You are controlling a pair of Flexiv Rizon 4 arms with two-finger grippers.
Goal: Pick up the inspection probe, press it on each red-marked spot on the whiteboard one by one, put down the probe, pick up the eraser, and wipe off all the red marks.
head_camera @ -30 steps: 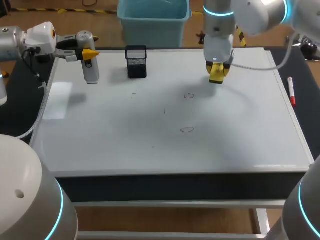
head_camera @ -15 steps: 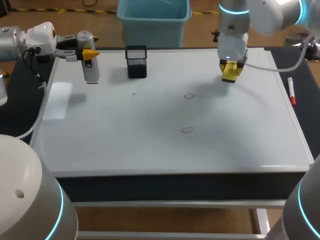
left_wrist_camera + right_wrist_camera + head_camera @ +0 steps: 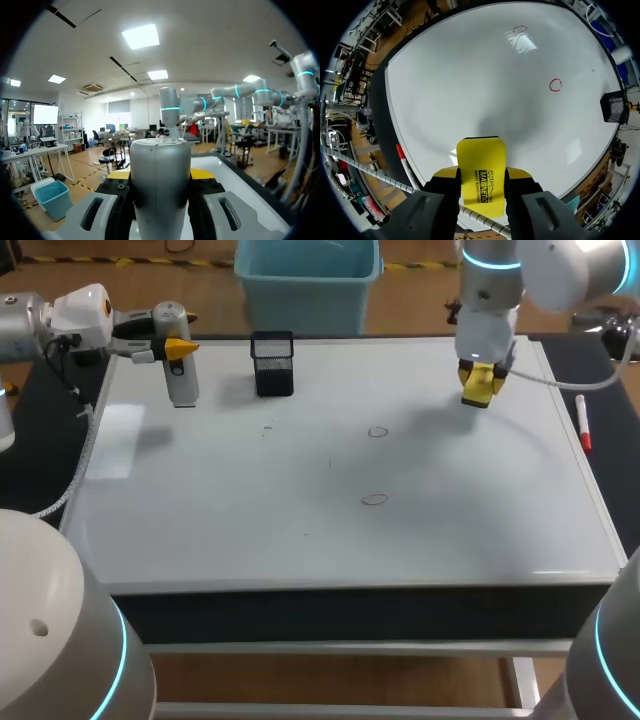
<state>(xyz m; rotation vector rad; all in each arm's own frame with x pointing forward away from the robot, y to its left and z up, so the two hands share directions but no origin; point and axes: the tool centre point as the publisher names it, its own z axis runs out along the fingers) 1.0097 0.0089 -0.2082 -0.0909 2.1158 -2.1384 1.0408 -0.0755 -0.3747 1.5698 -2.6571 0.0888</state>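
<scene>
Left gripper (image 3: 180, 346) sits at the back left corner of the whiteboard (image 3: 250, 530), fingers clamped on the inspection probe (image 3: 180, 375). The probe is a silver cylinder, upright, lower end in the air, well above the board. In the left wrist view the probe (image 3: 160, 185) fills the gap between the two fingers (image 3: 202, 174), with the yellow tips showing on both sides of it.

Right gripper (image 3: 481, 378) hangs over the back right part of the whiteboard, fingers closed on the yellow eraser (image 3: 478, 390). In the right wrist view the eraser (image 3: 481, 172) sticks out past the fingers (image 3: 520, 174), flat face toward the camera. It is off the board, with its shadow on the surface ahead of it.

Two red marks on the board, both small circles, both unwiped: one near the middle (image 3: 374, 500), one further back (image 3: 377, 432). The eraser is well apart from both. The right wrist view shows them too (image 3: 555, 84) (image 3: 519, 29), ahead of the gripper.

A black mesh pen holder (image 3: 272, 363) stands on the board near the back edge, just beside the probe. A red-capped marker (image 3: 583, 423) lies off the board's right edge on the dark tabletop (image 3: 610, 380).
</scene>
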